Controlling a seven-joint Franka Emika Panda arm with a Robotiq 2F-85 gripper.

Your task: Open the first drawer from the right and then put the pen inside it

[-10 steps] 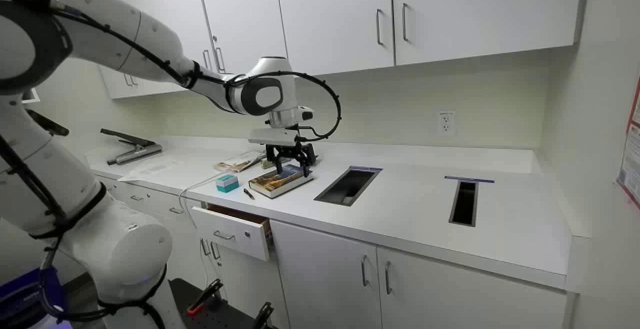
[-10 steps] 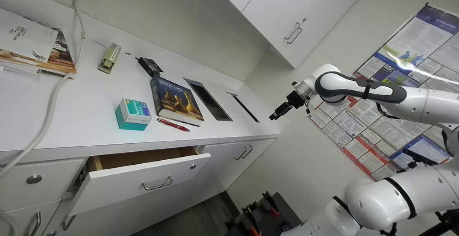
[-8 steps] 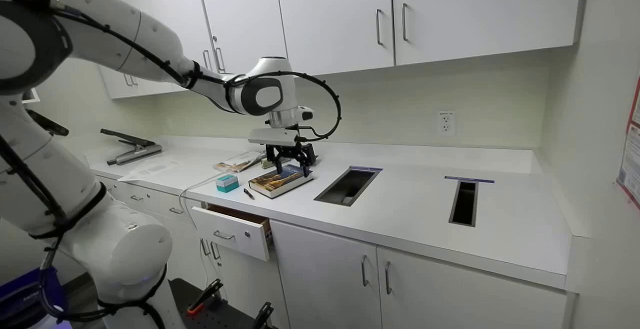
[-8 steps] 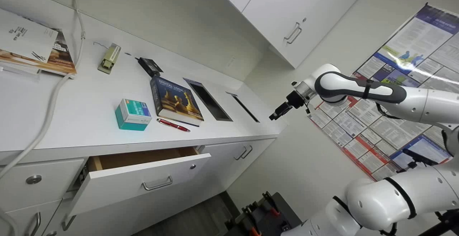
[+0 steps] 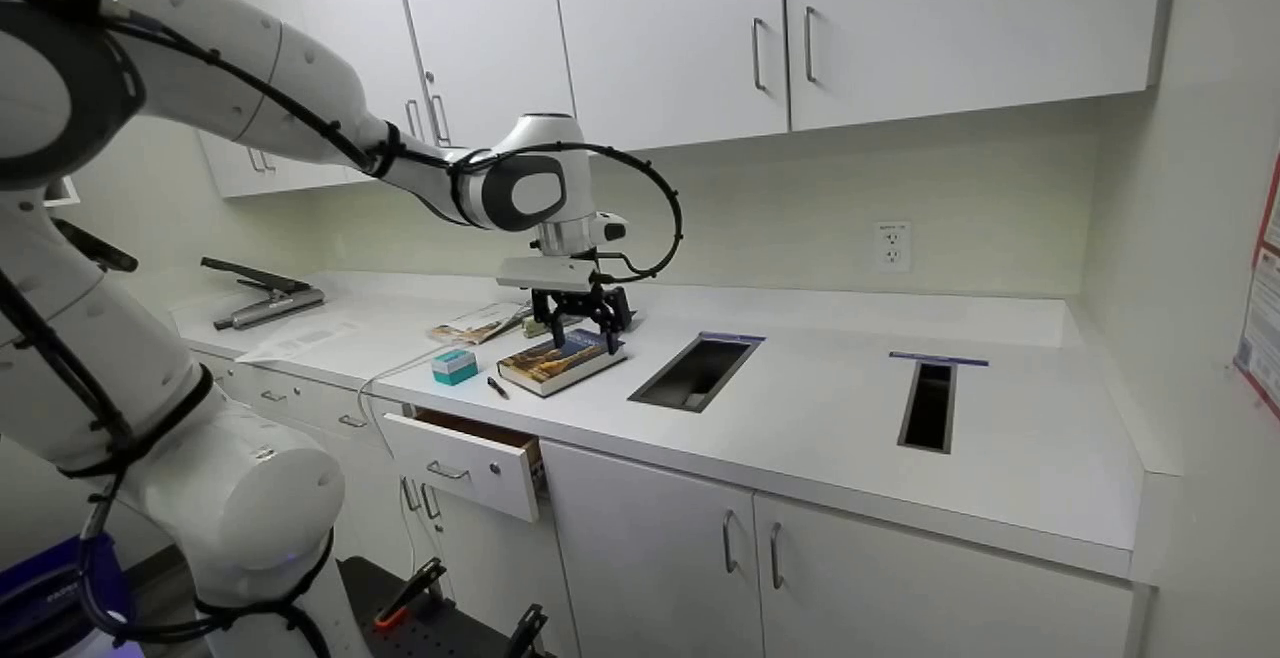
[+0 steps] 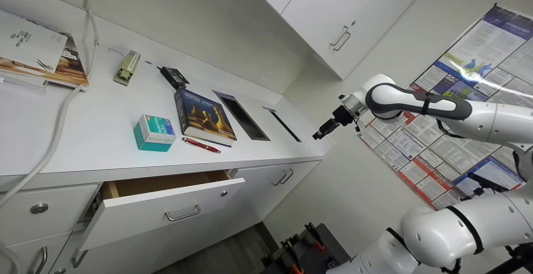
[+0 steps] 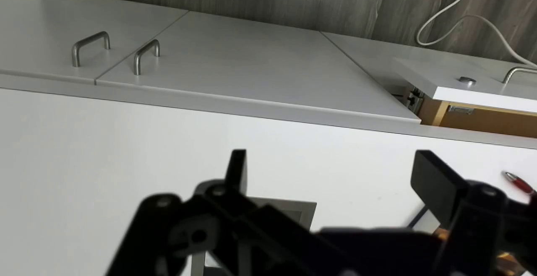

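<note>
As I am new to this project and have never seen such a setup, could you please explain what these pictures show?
The white machine is a robot arm ending in a black claw that grasps things. Two pictures come from cameras placed outside the robot; the third comes from a camera on its wrist, looking past the claw.

On the white countertop lie a book, a red pen beside it and a teal-and-white box, along with papers and a white cable. Below the counter's edge, a drawer stands partly pulled out, its wooden inside showing.

The claw is open and holds nothing; the red pen is not yet in the drawer.
</note>
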